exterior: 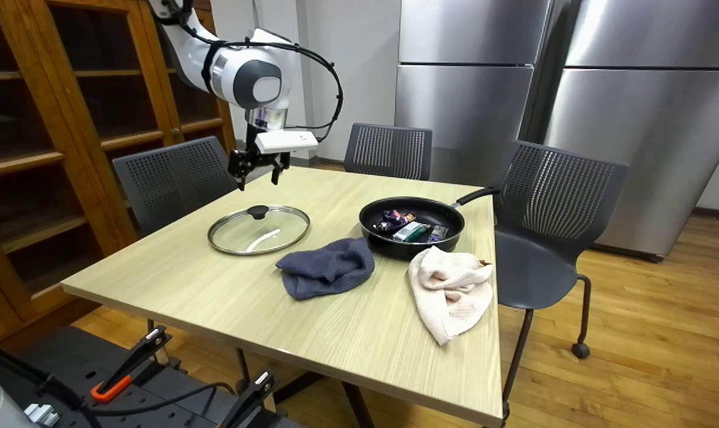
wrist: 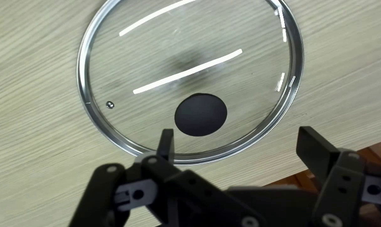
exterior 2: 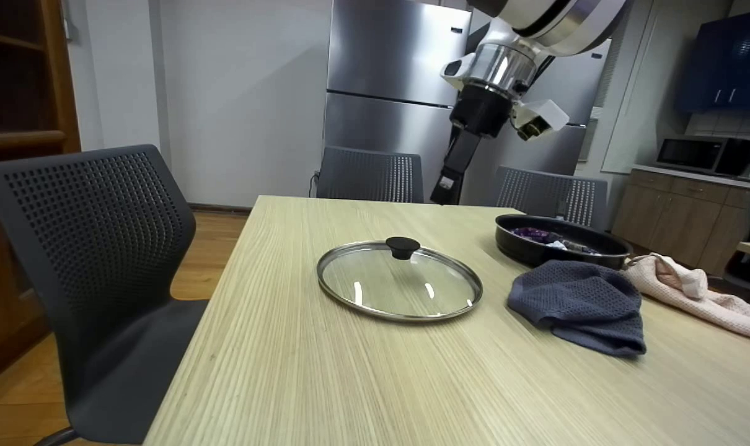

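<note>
Wrist view: the gripper (wrist: 236, 138), jaws wide apart and empty, hangs above the table (wrist: 36, 157) near the glass lid (wrist: 190, 80) lying flat there; an off-centre descent could clip its knob (wrist: 200, 115) and skid it sideways.

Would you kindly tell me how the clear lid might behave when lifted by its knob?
The lid is probably stiff, given its metal rim. It may be fragile, since the clear pane looks like glass. Its smooth-looking knob might slip if pinched loosely.
</note>
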`<state>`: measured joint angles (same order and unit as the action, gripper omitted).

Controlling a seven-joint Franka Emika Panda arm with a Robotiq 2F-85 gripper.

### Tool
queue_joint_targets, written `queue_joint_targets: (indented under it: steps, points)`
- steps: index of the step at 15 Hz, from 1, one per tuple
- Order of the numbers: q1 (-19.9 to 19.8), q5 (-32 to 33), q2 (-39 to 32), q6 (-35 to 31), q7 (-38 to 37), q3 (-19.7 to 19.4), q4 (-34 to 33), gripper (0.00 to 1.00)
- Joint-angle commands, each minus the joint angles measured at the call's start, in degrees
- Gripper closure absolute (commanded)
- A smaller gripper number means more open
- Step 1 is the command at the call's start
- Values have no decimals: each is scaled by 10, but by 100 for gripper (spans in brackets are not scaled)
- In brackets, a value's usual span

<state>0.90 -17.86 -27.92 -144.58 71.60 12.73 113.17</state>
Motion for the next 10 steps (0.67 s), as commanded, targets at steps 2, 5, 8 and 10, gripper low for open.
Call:
queue_joint_targets:
  steps: [2,5,8,10]
  points:
    - [75,29,1,-28,-197,-43,2,0]
    - [133,49,-13,-54,-320,-83,-6,0]
    - [137,126,-36,-84,-447,-81,-15,0]
    - [128,167,-50,-83,-509,-74,-28,0]
